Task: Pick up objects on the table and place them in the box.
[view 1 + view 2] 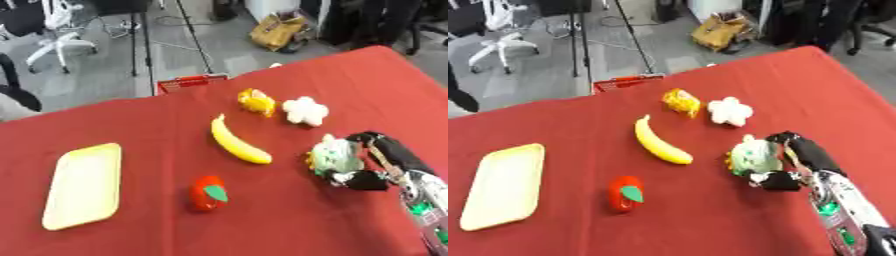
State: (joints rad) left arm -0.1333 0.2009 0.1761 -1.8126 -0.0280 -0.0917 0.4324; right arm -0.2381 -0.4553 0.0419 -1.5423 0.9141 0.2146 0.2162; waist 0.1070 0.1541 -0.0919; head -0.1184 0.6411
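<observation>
A table under a dark red cloth (289,220) filled both views. Towards its left side lay a shallow pale yellow rectangular tray (83,186), the only tray in sight and presumably the box the task meant; it held nothing. A long yellow banana (238,142) lay near the middle, with a red tomato-like toy bearing a green leaf (208,193) below it. Further back sat a small yellow-orange lump (256,102) and, just beside it, a white flower-shaped piece (305,111).

The robot's black right hand (382,162) reached in from the lower right, fingers curled around a pale green and white rounded object (336,156), which seemed still to rest on the cloth. The left hand was not visible.

The step in hand looked like the grasp. Next came lifting the object and carrying it across the banana and tomato to the tray.
</observation>
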